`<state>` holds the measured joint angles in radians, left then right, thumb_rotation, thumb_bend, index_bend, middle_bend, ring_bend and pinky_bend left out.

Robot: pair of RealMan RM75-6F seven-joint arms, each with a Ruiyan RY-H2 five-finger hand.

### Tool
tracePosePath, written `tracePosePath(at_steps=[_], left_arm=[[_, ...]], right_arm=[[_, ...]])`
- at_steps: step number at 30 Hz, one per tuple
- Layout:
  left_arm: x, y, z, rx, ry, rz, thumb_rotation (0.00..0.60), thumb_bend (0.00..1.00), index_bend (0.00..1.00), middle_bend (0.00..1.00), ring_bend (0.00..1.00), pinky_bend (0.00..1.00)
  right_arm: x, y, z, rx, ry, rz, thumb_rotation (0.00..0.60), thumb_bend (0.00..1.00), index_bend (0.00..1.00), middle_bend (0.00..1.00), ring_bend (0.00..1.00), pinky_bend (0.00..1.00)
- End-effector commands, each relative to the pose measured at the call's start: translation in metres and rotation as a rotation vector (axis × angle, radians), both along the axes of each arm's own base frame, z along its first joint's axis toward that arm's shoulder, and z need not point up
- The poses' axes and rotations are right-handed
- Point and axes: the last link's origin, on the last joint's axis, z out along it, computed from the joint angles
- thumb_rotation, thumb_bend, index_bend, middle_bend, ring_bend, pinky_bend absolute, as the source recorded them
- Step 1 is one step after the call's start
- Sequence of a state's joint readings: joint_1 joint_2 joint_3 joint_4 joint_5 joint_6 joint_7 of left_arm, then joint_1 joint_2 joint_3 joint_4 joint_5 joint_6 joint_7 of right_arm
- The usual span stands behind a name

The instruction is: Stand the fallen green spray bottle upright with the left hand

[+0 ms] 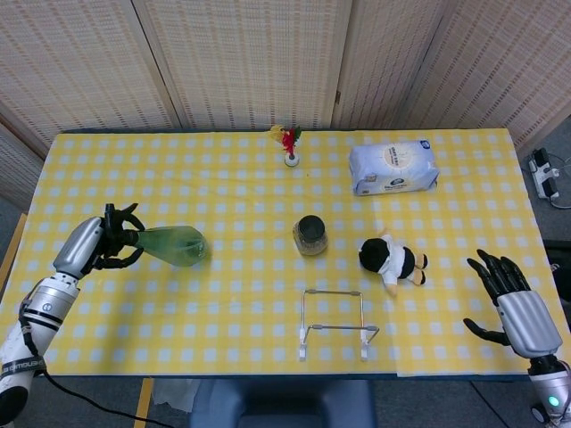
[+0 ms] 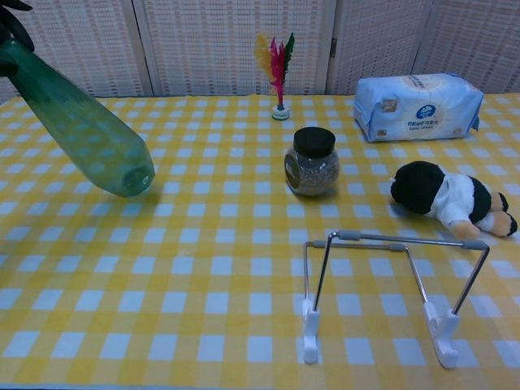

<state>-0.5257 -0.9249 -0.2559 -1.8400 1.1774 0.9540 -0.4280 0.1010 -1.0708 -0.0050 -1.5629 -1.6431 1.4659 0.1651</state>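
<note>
The green spray bottle is translucent and tilted, its base toward the table's middle and its neck toward the left edge. My left hand grips it around the neck end. In the chest view the green spray bottle slants down from the upper left with its base lifted off or just above the cloth, and only the dark fingers of the left hand show at the corner. My right hand is held open above the right front of the table, holding nothing.
A yellow checked cloth covers the table. A dark-lidded jar stands mid-table, a wire stand near the front, a plush toy to the right, a tissue pack and a feathered shuttlecock at the back.
</note>
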Motion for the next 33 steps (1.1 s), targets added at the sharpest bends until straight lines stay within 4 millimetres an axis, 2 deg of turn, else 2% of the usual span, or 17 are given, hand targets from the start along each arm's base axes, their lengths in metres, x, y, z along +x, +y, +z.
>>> tracePosePath(at_steps=[1,8,19,28,30,33], left_arm=[[0.004,-0.001,0.011,-0.056,-0.060,0.071,0.600,0.54,0.75,1.00,1.00,1.00],[-0.001,-0.003,0.009,-0.140,0.000,0.108,0.600,0.54,0.75,1.00,1.00,1.00],[-0.002,0.003,0.005,-0.121,0.029,0.102,0.600,0.55,0.75,1.00,1.00,1.00],[-0.008,0.007,0.002,-0.114,0.031,0.108,0.600,0.55,0.68,1.00,1.00,1.00],[-0.007,0.007,0.002,-0.106,0.024,0.101,0.600,0.51,0.64,1.00,1.00,1.00],[-0.007,0.007,0.002,-0.105,0.020,0.090,0.600,0.39,0.56,1.00,1.00,1.00]], right_arm=[[0.000,0.001,0.000,0.001,0.000,0.003,0.600,0.23,0.00,0.00,0.00,0.00],[0.000,0.003,0.003,-0.010,-0.006,0.005,0.600,0.23,0.00,0.00,0.00,0.00],[0.000,0.003,0.002,-0.004,-0.005,0.001,0.600,0.23,0.00,0.00,0.00,0.00],[-0.001,0.002,0.002,0.004,0.000,-0.006,0.600,0.23,0.00,0.00,0.00,0.00],[-0.001,0.002,0.002,0.003,0.001,-0.008,0.600,0.23,0.00,0.00,0.00,0.00],[-0.001,0.002,0.003,-0.001,0.001,-0.010,0.600,0.23,0.00,0.00,0.00,0.00]])
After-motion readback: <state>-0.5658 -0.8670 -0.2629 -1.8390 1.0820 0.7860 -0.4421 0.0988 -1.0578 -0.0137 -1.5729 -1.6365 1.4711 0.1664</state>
